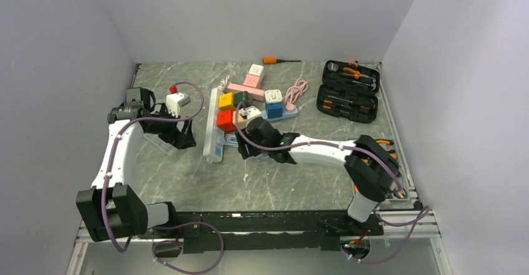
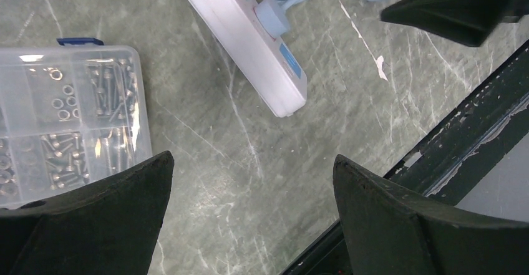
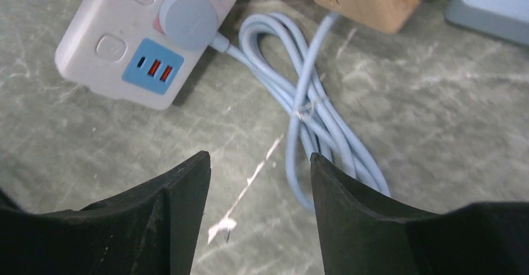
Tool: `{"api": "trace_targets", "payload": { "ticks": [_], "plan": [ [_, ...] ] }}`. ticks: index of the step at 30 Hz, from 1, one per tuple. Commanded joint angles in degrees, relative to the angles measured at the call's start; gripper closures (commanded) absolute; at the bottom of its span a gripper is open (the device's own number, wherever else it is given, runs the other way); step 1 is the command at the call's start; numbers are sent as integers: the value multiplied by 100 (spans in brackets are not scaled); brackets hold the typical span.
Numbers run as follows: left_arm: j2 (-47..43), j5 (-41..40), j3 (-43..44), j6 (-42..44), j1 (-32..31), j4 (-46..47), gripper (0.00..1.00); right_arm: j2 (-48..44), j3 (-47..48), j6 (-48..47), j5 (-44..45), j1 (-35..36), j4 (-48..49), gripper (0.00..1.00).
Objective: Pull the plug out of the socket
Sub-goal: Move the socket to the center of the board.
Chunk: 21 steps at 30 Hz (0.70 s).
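Plug (image 3: pixel 187 20), round and grey-blue, sits in the white power strip (image 3: pixel 112 44) beside its USB end. The right pincer (image 3: pixel 259 158) hangs spread over bare surface (image 3: pixel 93 144), just short of the coiled cable (image 3: pixel 312 119). At the left wrist, the left pincer (image 2: pixel 252 158) is spread wide, with the screw box (image 2: pixel 68 119) edge at its left and open room before the strip's end. From above, both pincers flank the strip.

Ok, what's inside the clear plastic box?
The clear box holds small screws and washers in compartments. One end is covered by the left gripper, so contents there can't be seen.
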Motion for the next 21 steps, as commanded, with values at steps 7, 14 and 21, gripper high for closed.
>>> {"api": "trace_targets", "payload": {
  "ticks": [7,14,21],
  "plan": [
    [-357,84,-509,170,3,451,1,1436,1257,-1198,802,83,434,35],
    [-699,357,-1032,524,-4,966,1,1731,1019,-1273,887,79,454,43],
    [-1367,927,-1363,1430,-3,1491,1,1279,67,-892,691,85,583,75]
  ]
}}
